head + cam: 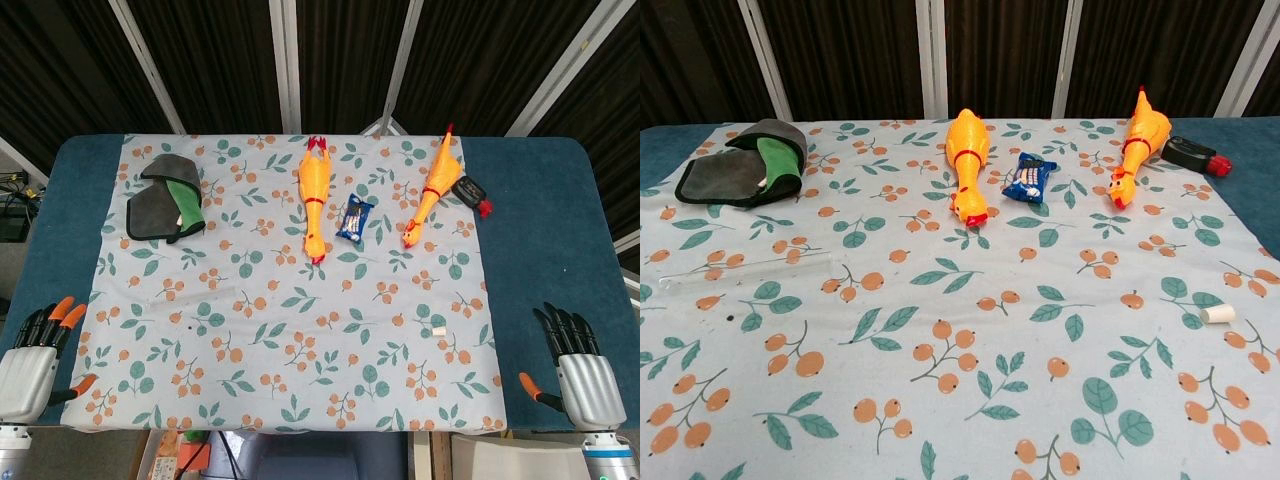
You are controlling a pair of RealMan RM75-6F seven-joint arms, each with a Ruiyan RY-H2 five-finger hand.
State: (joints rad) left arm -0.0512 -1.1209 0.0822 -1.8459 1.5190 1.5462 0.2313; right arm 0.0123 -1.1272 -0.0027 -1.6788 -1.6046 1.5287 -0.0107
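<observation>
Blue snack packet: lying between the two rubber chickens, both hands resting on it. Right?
Not quite. The blue snack packet does lie between the two rubber chickens, but neither hand touches it: the head view shows the left hand and right hand open at the near table corners.

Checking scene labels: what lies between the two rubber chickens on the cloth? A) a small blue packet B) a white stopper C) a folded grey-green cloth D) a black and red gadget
A: the small blue packet lies on the floral cloth between the left rubber chicken and the right rubber chicken, apart from both in the head view and the chest view.
</observation>
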